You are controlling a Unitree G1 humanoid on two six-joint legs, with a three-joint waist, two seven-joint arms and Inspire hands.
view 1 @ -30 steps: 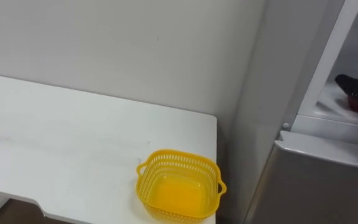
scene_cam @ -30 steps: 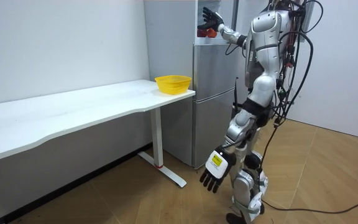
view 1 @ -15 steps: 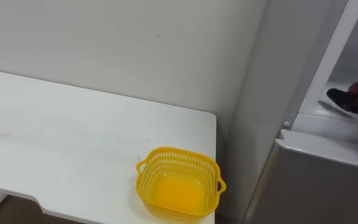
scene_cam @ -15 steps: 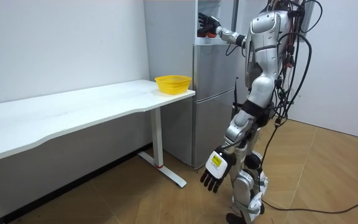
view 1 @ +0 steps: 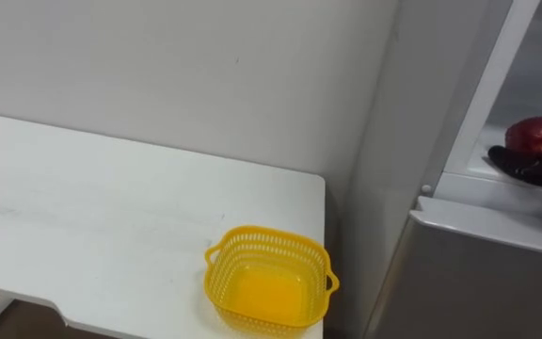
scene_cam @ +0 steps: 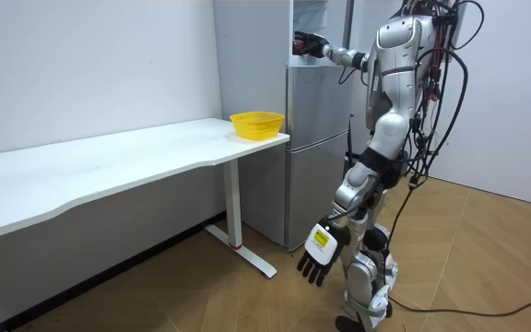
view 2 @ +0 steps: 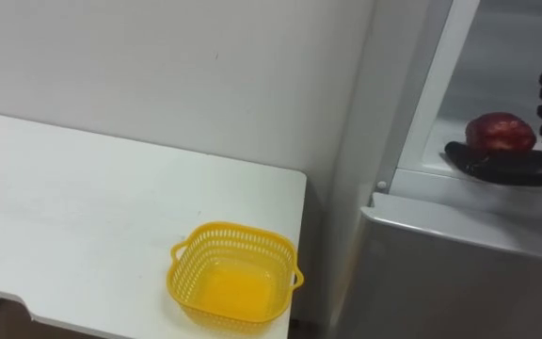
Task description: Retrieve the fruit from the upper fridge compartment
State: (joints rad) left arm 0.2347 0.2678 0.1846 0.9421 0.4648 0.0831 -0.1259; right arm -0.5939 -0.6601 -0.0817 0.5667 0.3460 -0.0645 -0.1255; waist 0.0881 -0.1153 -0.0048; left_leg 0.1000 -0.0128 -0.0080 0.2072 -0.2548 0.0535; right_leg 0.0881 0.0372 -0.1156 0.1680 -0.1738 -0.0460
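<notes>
- Right hand [view 2: 511, 169]: black fingers.
- Apple [view 2: 500, 132], touching the fingers: dark red.
- Basket [view 2: 232, 273], well left of the fingers: yellow, lattice-patterned.
- Worktop [view 2: 64, 217]: white.
- Fridge [view 2: 459, 273]: grey.

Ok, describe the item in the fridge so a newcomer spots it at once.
Find the grey fridge to the right of the white table; its upper compartment is open. Low in that opening is a round, dark red fruit, the black robot hand right beside it. It is red, unlike the yellow basket on the table.
</notes>
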